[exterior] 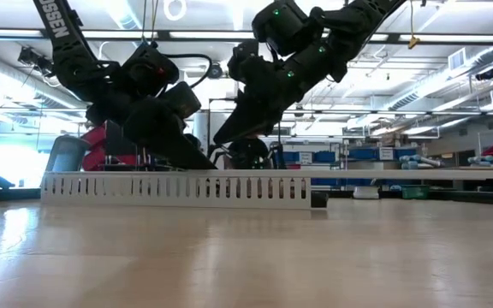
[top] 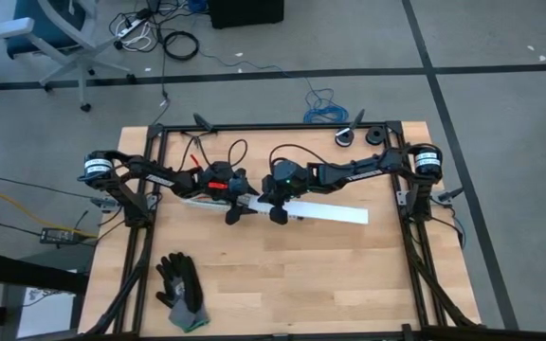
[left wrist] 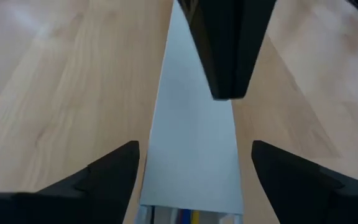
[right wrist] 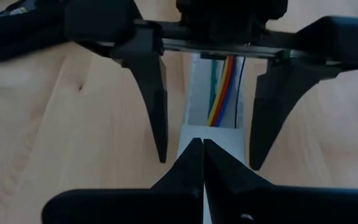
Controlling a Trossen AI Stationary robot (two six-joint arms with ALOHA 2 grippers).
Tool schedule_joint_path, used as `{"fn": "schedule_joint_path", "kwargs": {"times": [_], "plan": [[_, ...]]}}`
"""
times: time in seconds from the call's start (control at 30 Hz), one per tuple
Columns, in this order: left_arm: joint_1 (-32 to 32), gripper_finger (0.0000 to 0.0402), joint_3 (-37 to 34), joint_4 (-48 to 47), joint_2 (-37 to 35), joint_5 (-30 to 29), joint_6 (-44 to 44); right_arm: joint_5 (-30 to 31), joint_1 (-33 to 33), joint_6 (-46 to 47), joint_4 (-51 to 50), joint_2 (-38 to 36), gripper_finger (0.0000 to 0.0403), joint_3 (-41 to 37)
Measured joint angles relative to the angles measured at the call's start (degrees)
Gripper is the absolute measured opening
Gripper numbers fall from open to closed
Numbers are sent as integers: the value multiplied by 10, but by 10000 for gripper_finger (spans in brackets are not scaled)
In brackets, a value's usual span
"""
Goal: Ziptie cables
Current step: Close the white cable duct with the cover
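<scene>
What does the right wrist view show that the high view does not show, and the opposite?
Only the right wrist view shows the cables, a band of red, orange, yellow and blue wires lying inside the white strip, and the right hand with its fingers pressed together above that strip.

Only the high view shows the whole wooden table, the dark gloves near its front left corner, and the full length of the white strip.

Both show the left hand open, its fingers standing on either side of the strip, facing the right hand.
</scene>
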Motion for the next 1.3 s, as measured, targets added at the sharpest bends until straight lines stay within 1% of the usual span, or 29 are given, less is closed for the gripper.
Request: {"fn": "schedule_joint_path", "kwargs": {"times": [0.1,0.17,0.23,0.3,0.43,0.53,0.57,0.7,0.9,1.07,1.3], "plan": [[4,323,0,-21,-7,16,-3,1,0,0,1,-5,0,0],[11,323,-1,-44,-25,34,-4,1,0,3,-8,-6,0,0],[18,323,-1,-80,-49,38,5,2,0,4,-10,-6,0,0],[27,323,-2,-130,-78,32,17,2,0,7,-15,-7,0,0],[37,323,-8,-196,-130,10,40,4,3,15,-17,-7,0,0],[37,323,-27,-235,-162,-30,43,5,4,16,-23,-7,0,0],[37,323,-34,-238,-169,-35,42,5,5,17,-23,-7,0,0],[37,323,-71,-227,-195,-43,25,11,6,18,-25,-7,0,0],[35,323,-122,-122,-188,-33,-6,12,6,20,-24,-7,0,0],[35,323,-127,-114,-186,-33,-20,19,6,21,-21,-7,0,1],[32,323,-127,-116,-167,-40,6,19,6,21,-18,-8,0,1]]}}
